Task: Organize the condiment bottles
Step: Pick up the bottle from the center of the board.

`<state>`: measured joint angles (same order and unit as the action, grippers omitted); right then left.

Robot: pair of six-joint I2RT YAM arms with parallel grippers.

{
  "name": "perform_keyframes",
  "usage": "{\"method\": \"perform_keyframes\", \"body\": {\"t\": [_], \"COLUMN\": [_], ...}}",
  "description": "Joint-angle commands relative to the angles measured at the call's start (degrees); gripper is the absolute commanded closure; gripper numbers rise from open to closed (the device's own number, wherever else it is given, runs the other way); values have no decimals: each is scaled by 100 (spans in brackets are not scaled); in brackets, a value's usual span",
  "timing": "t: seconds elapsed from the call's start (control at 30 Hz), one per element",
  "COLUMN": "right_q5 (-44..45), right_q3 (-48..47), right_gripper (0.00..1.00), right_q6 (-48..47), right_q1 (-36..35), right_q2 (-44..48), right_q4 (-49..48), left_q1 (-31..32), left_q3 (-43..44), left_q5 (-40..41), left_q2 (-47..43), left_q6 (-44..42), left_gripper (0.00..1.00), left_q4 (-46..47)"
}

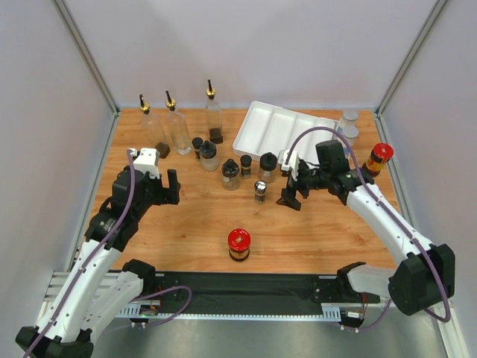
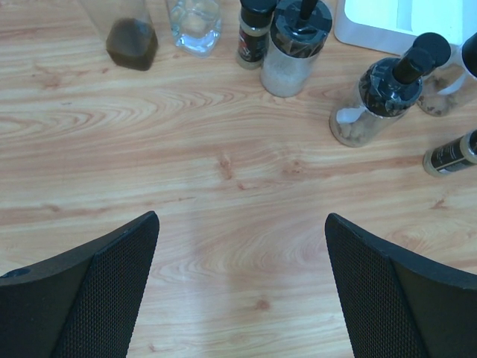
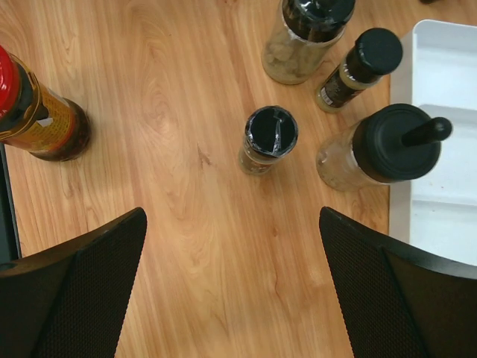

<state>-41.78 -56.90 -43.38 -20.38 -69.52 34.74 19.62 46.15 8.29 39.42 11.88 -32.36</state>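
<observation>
Three tall clear pourer bottles (image 1: 177,123) stand at the back left. Several black-capped glass jars (image 1: 230,174) cluster mid-table. One small black-capped jar (image 1: 260,191) stands apart, just left of my right gripper (image 1: 292,195); it also shows in the right wrist view (image 3: 268,139), ahead of the open, empty gripper (image 3: 231,246). A red-lidded jar (image 1: 238,245) stands near the front, another (image 1: 379,158) at the right. Two silver-lidded shakers (image 1: 348,123) stand at the back right. My left gripper (image 1: 170,186) is open and empty over bare wood (image 2: 242,246), short of the jars (image 2: 294,45).
A white divided tray (image 1: 279,130) lies at the back right, its rim in the right wrist view (image 3: 447,45). Grey walls enclose the table on three sides. A black strip runs along the near edge (image 1: 246,287).
</observation>
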Motion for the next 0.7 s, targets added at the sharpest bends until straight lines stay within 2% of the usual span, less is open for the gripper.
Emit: {"method": "perform_keyframes", "body": {"t": [0.0, 0.33, 0.67], "right_q5": [82, 73, 407], "right_q3": [-66, -286, -752], "right_gripper": [0, 0, 0], "right_q6": [-171, -172, 452], "right_q1": [-132, -580, -722], "right_q2": [-272, -984, -1705], "right_q4": [-283, -714, -1382], "left_q1": [-81, -90, -90], "left_q3": [78, -18, -62], "left_q5": [-179, -276, -241], "left_q2": [57, -39, -154], "left_q6": [-1, -221, -247], "left_gripper": [0, 0, 0], "left_q4": [45, 19, 10]}}
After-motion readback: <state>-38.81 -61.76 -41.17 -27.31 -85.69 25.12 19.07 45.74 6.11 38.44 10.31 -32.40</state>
